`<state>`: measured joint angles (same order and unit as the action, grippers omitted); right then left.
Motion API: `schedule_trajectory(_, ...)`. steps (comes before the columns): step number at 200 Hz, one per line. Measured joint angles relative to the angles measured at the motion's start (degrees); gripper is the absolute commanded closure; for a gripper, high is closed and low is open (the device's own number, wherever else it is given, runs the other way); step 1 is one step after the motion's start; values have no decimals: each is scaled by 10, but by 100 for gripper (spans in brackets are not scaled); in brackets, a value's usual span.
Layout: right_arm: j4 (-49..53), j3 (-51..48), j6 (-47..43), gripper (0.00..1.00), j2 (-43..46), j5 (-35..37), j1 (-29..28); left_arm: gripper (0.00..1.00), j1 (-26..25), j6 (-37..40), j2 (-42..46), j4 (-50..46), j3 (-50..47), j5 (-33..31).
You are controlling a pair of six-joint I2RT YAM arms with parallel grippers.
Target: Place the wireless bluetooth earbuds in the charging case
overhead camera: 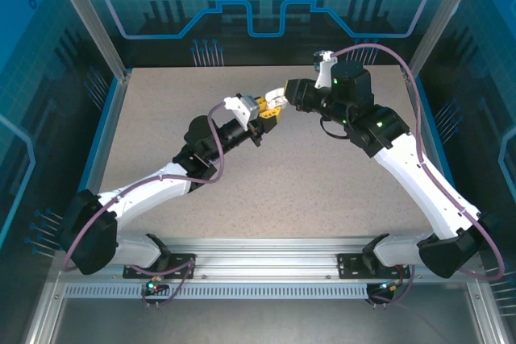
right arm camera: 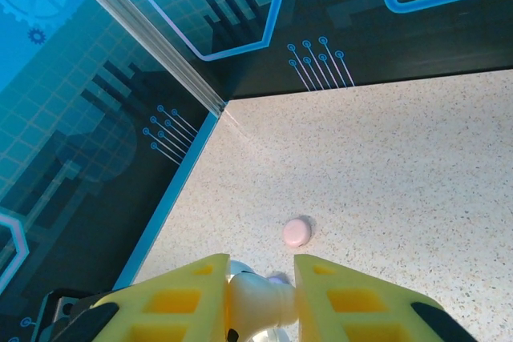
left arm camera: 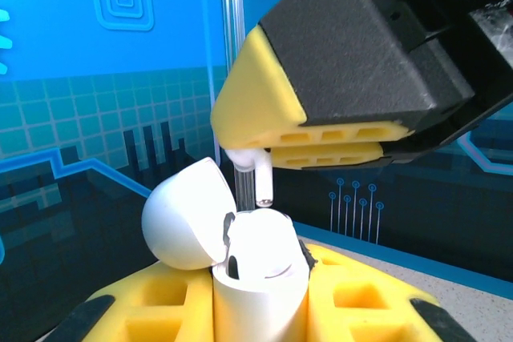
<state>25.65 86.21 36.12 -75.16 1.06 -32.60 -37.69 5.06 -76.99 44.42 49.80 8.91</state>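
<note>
Left gripper [left arm camera: 260,306] clamps open case [left arm camera: 258,258] — right gripper [left arm camera: 250,146] pinches earbud [left arm camera: 263,183] above.

The table [overhead camera: 306,191] has a flat top of pale, finely speckled grey-beige. From above, a blue strip [overhead camera: 105,130] runs along its left edge and an aluminium rail [overhead camera: 266,257] lies across its near edge. Dark walls [overhead camera: 161,50] printed with blue circuit lines stand at its far and side edges. In the right wrist view one small, pale pink rounded piece [right arm camera: 296,232] lies on the bare top well away from the walls. It is too small to tell what it is.
</note>
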Motion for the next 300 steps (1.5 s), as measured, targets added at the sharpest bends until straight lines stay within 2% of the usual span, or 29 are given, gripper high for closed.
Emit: schedule_trajectory(300, -9, -34, -37, 79, 16, 57, -26, 100, -3, 13, 0, -6, 0, 0)
